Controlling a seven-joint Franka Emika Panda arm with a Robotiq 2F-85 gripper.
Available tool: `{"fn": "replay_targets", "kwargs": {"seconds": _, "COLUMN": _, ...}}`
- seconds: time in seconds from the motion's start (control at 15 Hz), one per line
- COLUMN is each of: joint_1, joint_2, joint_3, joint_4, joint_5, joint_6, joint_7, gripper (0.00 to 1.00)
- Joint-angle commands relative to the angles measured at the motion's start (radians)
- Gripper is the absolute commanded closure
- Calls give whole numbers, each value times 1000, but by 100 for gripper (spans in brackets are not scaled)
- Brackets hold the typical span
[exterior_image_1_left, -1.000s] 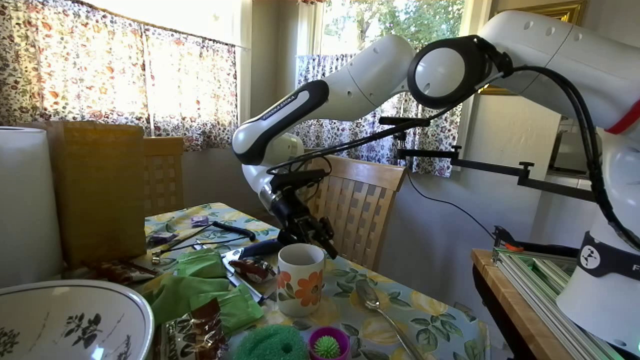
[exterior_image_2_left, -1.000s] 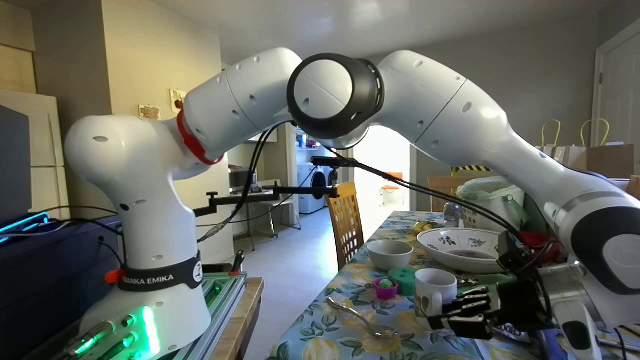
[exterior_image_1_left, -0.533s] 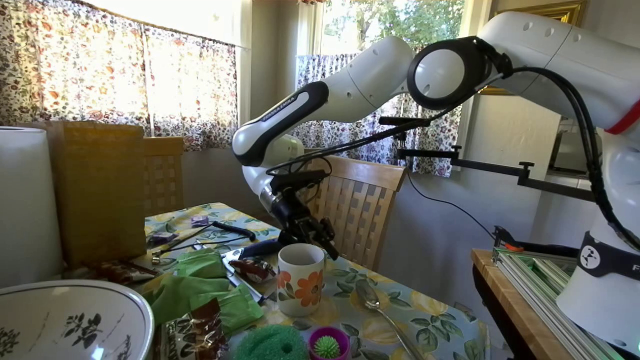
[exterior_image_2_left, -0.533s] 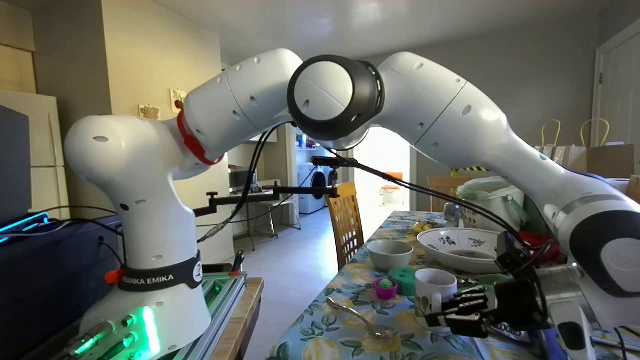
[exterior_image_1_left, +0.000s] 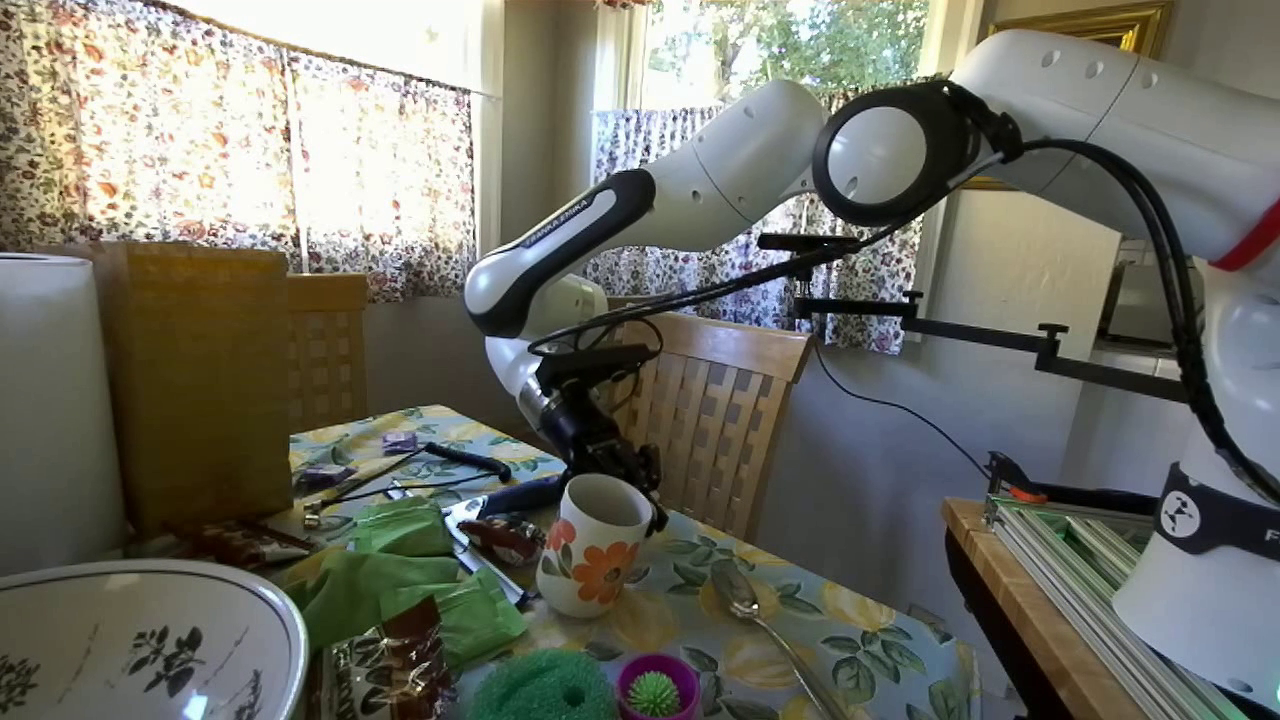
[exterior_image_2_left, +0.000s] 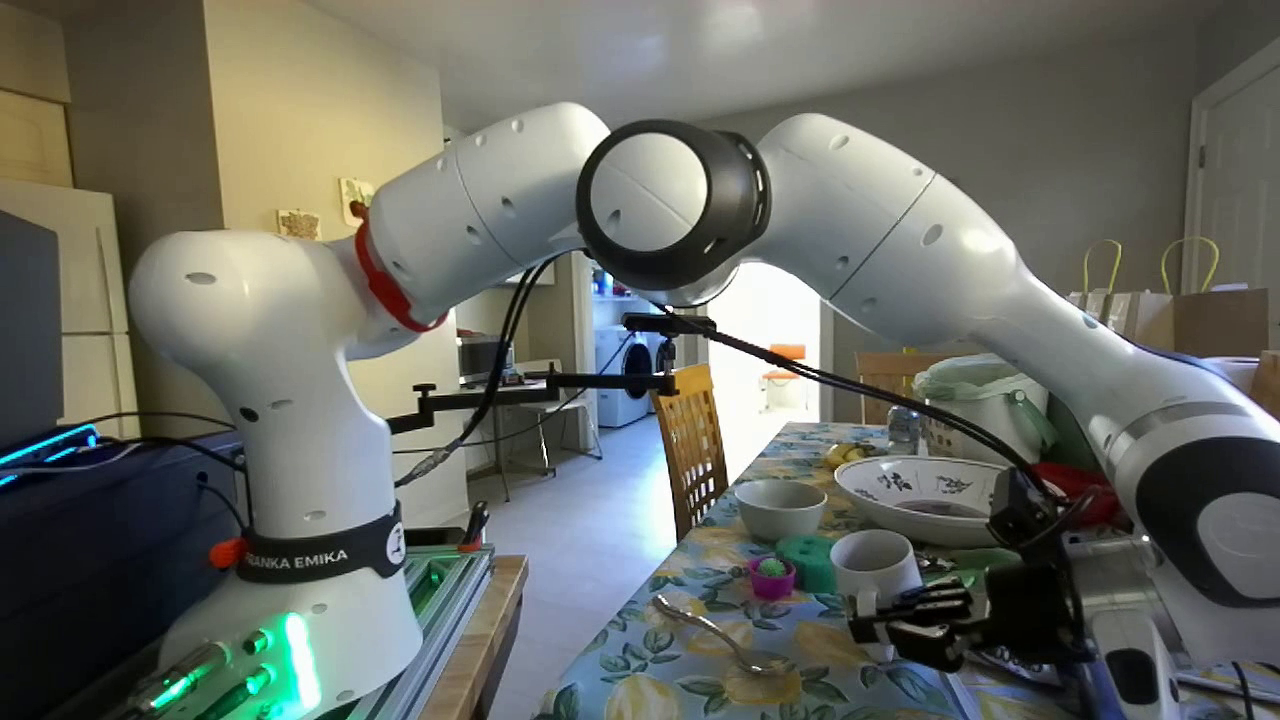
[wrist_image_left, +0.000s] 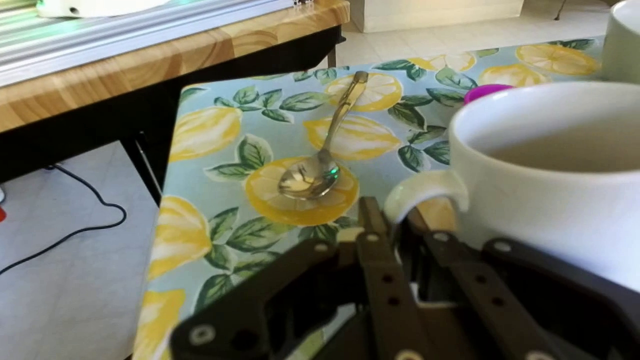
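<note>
Tool (wrist_image_left: 395, 222) pressed together, pinching the handle (wrist_image_left: 425, 187) of a white mug (wrist_image_left: 540, 210). In the wrist view one finger (wrist_image_left: 371, 215) seems to lie outside the loop, on the nine o'clock side, its mate through the loop; the contact itself is dark and hard to make out.

Mug body lies toward three o'clock from the fingertips in that view, its rim higher than they are. Grip is thus at the mug's side, off its long axis. I judge this the relation that matters: the weight hangs to one side of the pinch.

Axis not plumb. In an exterior view the mug (exterior_image_1_left: 590, 565) leans, rim toward one o'clock, base toward seven, tool at its two o'clock. Tilt shows clearly in only one exterior view. Whether the base is fully clear of the counter (wrist_image_left: 287, 142), cannot tell.

Around it: spoon (wrist_image_left: 322, 159) at the tool's ten o'clock in the wrist view, its stem pointing to one. Purple cup (exterior_image_2_left: 772, 586) and green spongy piece (exterior_image_2_left: 808, 563) at the mug's nine o'clock in an exterior view.
</note>
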Motion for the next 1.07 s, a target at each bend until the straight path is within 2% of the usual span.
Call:
{"fn": "replay_targets", "kwargs": {"seconds": 0.0, "joint_1": -33, "joint_2": 48, "joint_3": 19, "joint_4": 83, "joint_5": 42, "joint_6": -36, "joint_7": 46, "gripper": 98}}
{"fn": "replay_targets", "kwargs": {"seconds": 0.6, "joint_1": -43, "joint_2": -48, "joint_3": -3, "joint_4": 42, "joint_5": 125, "joint_6": -25, "joint_7": 269, "gripper": 97}}
{"fn": "replay_targets", "kwargs": {"seconds": 1.0, "joint_1": -26, "joint_2": -207, "joint_3": -23, "joint_4": -79, "joint_5": 149, "joint_6": 20, "joint_7": 334, "gripper": 97}}
